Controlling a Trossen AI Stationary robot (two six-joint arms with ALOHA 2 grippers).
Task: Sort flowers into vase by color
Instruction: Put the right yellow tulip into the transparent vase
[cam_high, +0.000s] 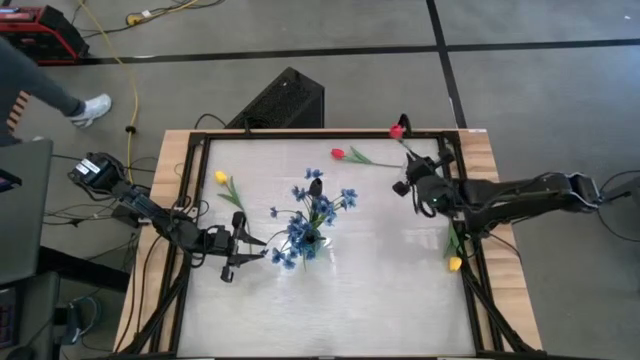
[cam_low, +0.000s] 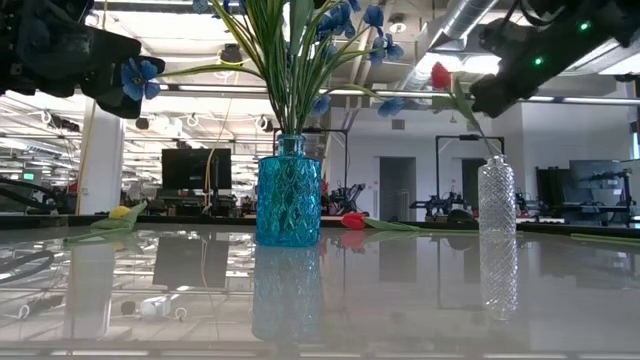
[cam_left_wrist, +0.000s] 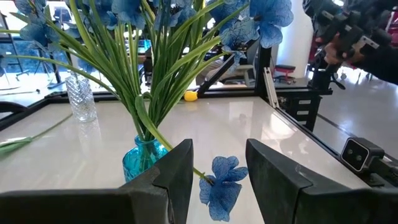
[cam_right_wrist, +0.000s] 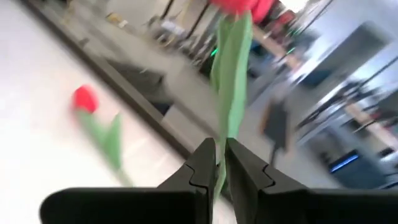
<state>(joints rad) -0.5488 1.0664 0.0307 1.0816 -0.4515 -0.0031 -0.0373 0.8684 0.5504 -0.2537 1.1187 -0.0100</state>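
A blue glass vase at the table's middle holds a bunch of blue flowers. My left gripper stands open just left of it, a drooping blue blossom hanging between its fingers. My right gripper, at the far right, is shut on a red tulip. Below it in the low view stands a clear glass vase. Another red tulip lies at the far middle. One yellow tulip lies at the left and another at the right edge. My right gripper pinches the red tulip's green stem between its two fingers, some way below the head. The fingers come about level from the table's right and lie across the stem. The tulip is clear of the table and tilted, its lower stem slanting toward the clear vase's mouth.
A black frame runs around the white table top. A black box and cables lie on the floor beyond the far edge. A person's leg and shoe show at the far left. The near half of the table is bare.
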